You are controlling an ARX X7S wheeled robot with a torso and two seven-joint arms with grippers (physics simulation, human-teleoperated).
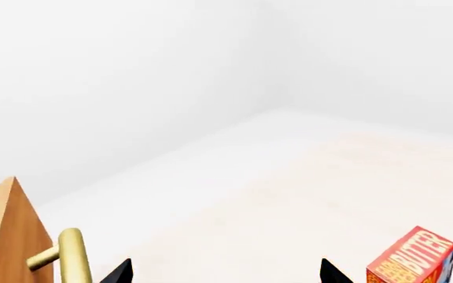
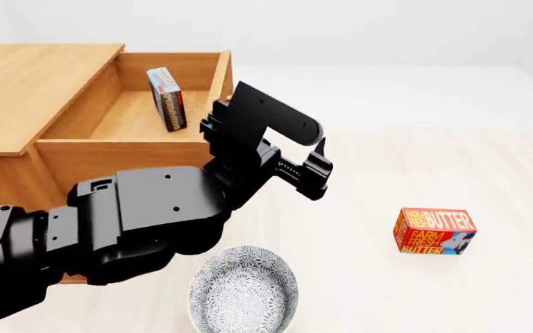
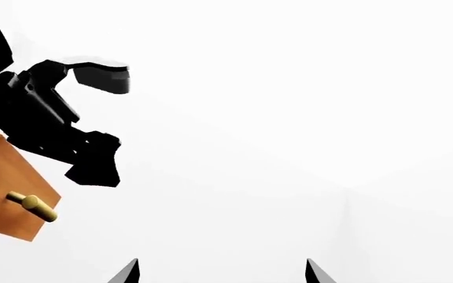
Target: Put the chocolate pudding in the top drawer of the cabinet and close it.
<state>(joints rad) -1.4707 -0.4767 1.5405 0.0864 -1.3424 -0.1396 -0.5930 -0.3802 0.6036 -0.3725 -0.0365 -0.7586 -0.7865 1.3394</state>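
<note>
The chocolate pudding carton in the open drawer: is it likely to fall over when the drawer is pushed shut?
Probably yes. The chocolate pudding stands on a narrow edge inside the top drawer, apparently unsupported, so a jolt could tip it. It looks stiff and light, so a fall should be harmless.

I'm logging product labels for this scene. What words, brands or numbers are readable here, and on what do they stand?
"FARM FRESH BUTTER": on the front of the red-orange butter box lying on the pale table, head view.
"BUTTER": the same box's face in the left wrist view; smaller print beside it is too blurred to read.
Slim blue-and-brown chocolate pudding carton, standing in the open light-wood top drawer: print too small to read.
</note>
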